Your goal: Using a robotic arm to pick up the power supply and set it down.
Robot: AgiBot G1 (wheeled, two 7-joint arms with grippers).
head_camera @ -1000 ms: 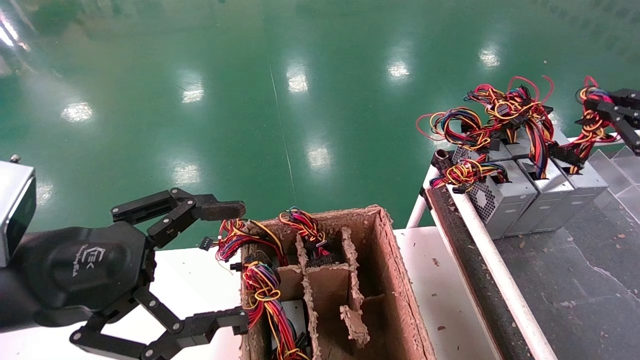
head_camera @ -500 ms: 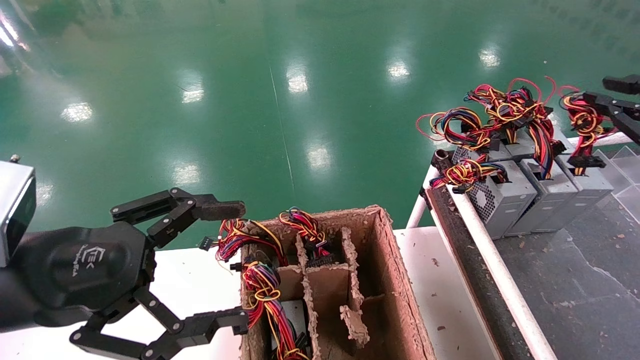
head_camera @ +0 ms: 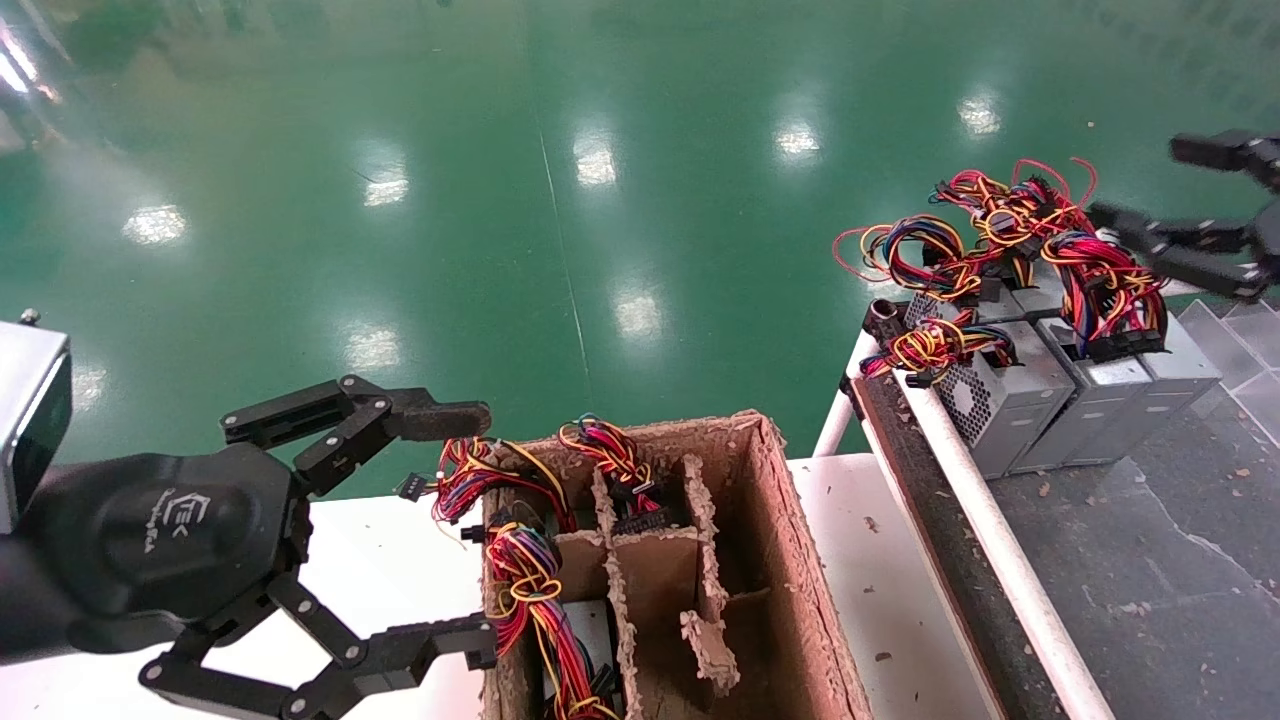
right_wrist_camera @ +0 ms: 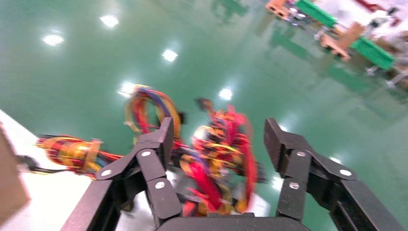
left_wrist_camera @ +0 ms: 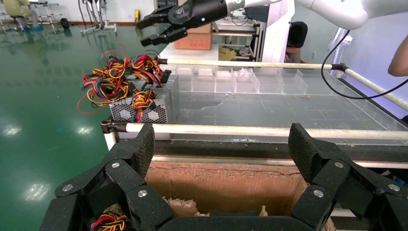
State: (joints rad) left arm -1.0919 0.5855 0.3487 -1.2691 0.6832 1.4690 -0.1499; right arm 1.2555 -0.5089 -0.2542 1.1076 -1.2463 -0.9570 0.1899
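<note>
At least five power supplies (head_camera: 1085,400) lie by the gaping right gripper (head_camera: 1165,195).

Glossy green floor (head_camera: 560,180) with ceiling-light reflections; white table (head_camera: 890,580); dark worn bench surface (head_camera: 1150,560).

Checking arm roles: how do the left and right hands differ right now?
The left hand hovers by the cardboard box, near the wires sticking out of it; the right hand is above and just beyond the power supplies on the conveyor. The left fills the near corner of the head view; the right is only partly in it. Both are open and hold nothing.
</note>
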